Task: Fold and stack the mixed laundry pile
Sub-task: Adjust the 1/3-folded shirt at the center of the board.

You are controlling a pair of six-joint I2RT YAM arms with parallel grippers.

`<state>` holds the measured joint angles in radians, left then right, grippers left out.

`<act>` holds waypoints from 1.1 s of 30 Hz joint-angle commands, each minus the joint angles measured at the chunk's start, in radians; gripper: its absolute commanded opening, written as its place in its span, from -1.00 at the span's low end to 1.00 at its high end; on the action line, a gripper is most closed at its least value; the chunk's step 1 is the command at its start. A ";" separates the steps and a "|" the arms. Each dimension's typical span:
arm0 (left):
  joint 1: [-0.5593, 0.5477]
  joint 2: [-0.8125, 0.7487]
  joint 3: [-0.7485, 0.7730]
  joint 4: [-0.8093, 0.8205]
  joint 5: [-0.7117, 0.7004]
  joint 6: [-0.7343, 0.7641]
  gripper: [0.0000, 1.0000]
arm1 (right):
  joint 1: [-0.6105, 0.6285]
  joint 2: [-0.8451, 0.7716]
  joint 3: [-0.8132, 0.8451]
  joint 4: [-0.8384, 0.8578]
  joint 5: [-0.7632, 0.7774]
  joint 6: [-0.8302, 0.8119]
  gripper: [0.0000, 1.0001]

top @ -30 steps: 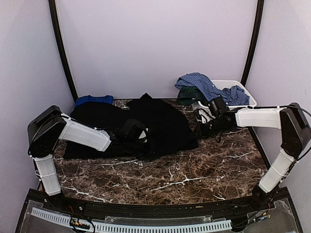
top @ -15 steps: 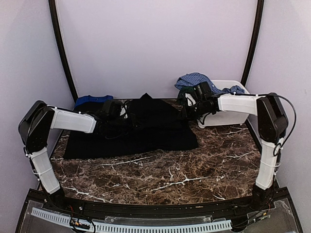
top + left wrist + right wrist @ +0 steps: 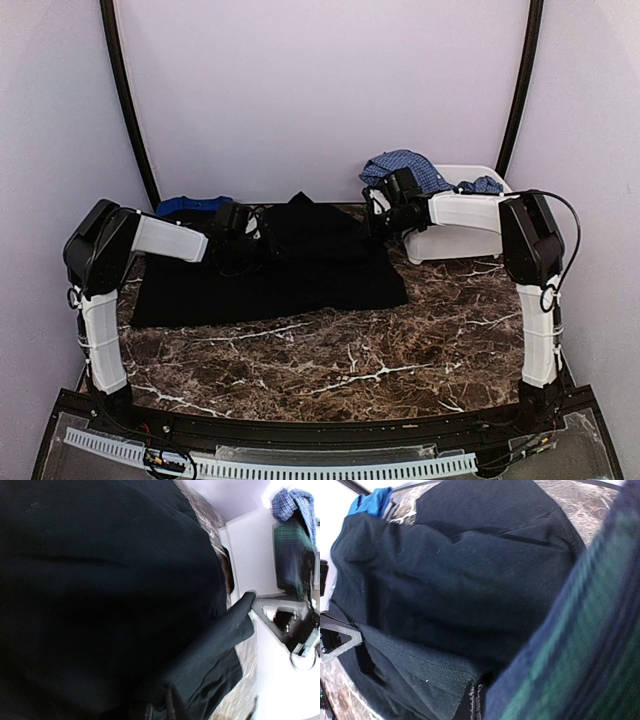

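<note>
Black garment | L end effector & R end effector each pinching its edge | fingertips mostly hidden by cloth

Matt cloth blk garment; glossy marble table

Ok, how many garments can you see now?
4: black one spread mid-table, blue tee behind its left end, checked shirt on the bin, plaid one right beside it. Others may hide inside the bin.

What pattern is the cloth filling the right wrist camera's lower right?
The cloth is dark green-navy plaid; right wrist view shows it best.
</note>
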<state>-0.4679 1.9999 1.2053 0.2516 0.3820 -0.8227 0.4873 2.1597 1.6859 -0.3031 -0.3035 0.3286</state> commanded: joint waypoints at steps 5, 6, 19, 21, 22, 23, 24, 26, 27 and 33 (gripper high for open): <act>0.048 -0.020 0.069 -0.175 -0.070 0.059 0.00 | 0.008 -0.105 -0.001 -0.013 0.035 -0.024 -0.08; 0.050 -0.057 0.059 -0.190 -0.105 0.070 0.11 | 0.008 -0.140 -0.026 -0.003 0.019 -0.026 -0.01; -0.130 -0.378 -0.134 -0.471 -0.156 0.395 0.14 | 0.014 -0.513 -0.523 -0.081 -0.014 -0.078 -0.24; -0.147 -0.379 -0.145 -0.513 -0.189 0.388 0.13 | 0.013 -0.512 -0.566 -0.087 0.031 -0.080 -0.27; -0.149 -0.380 -0.151 -0.518 -0.197 0.373 0.13 | 0.013 -0.505 -0.581 -0.087 0.057 -0.079 -0.28; -0.150 -0.383 -0.162 -0.524 -0.207 0.358 0.13 | 0.013 -0.491 -0.593 -0.083 0.079 -0.074 -0.28; -0.150 -0.384 -0.166 -0.527 -0.212 0.349 0.13 | 0.012 -0.479 -0.603 -0.075 0.101 -0.072 -0.28; -0.150 -0.384 -0.176 -0.539 -0.236 0.331 0.14 | 0.008 -0.451 -0.612 -0.060 0.127 -0.067 -0.27; -0.148 -0.385 -0.177 -0.554 -0.251 0.319 0.15 | 0.007 -0.433 -0.612 -0.055 0.138 -0.068 -0.26; -0.096 -0.432 -0.228 -0.600 -0.264 0.228 0.17 | 0.005 -0.349 -0.602 -0.030 0.105 -0.070 -0.28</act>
<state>-0.5976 1.6238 1.0248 -0.2806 0.1520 -0.5282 0.4950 1.7729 1.0794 -0.3824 -0.2070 0.2626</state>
